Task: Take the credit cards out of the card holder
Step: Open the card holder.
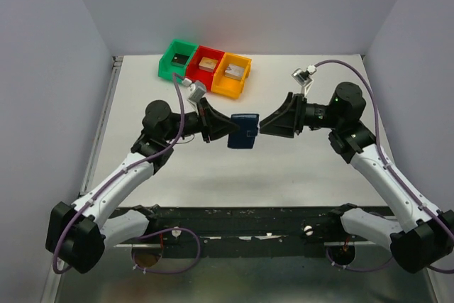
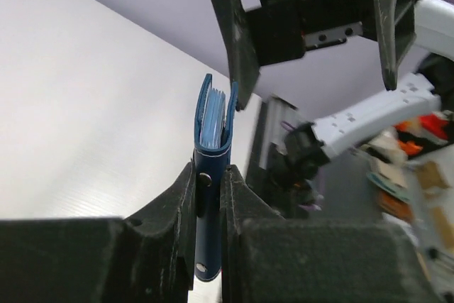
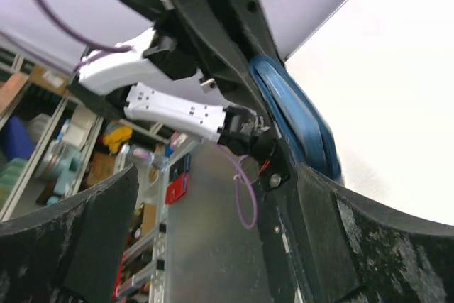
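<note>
Slim navy card holder nipped edge-on in the left claw.
The left claw [image 2: 210, 174] is clenched on the card holder [image 2: 212, 140], a smooth, flat booklet with pale stitching and light blue inner leaves, held above the matte white worktop [image 1: 284, 168]. The right claw [image 1: 264, 125] is spread wide, one black tapered finger just beside the holder's far edge.

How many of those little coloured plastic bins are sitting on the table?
3: a green bin, a red bin and an orange bin, side by side in a row at the far edge of the table. None seems hidden.
</note>
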Robot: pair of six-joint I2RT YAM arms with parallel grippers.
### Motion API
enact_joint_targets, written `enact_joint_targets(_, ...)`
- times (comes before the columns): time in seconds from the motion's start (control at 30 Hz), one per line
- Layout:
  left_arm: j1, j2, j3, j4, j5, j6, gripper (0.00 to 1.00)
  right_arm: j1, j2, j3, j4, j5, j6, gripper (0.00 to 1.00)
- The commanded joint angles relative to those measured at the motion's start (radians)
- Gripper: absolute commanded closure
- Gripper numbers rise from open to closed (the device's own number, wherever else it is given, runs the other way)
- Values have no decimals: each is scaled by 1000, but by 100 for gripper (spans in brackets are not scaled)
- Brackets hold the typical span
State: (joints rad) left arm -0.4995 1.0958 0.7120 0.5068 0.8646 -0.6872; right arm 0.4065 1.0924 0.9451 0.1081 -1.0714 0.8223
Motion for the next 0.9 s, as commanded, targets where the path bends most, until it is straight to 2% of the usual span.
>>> enact_joint_targets(0.0, -25, -79, 150, -292, -274, 420, 88, -17, -45, 41, -106, 129, 6, 0)
enact_joint_targets(0.03, -45, -92, 155, -318, -327, 522, 89, -18, -46, 43, -107, 146, 12, 0)
enact_joint_targets(0.1, -105, -117, 142, -349, -474, 712, 91, -18, -43, 66, -221, 186, 15, 0)
enact_joint_targets(0.2, -191, -149, 75, -295, -649, 931, 96, -17, -51, 86, -307, 254, 6, 0)
enact_joint_targets(0.33, -331, -171, -41, -150, -907, 1185, 97, -17, -65, 95, -355, 295, 18, 0)
enact_joint_targets(0.47, -526, -128, -153, 100, -1174, 1562, 97, -17, -54, 86, -352, 269, 64, 0)
enact_joint_targets(0.67, -691, 18, -266, 531, -1348, 2055, 98, -17, -6, 66, -393, 232, 41, 0)
enact_joint_targets(0.87, -766, 120, -272, 712, -1418, 2285, 100, -18, -6, 58, -402, 231, -9, 0)
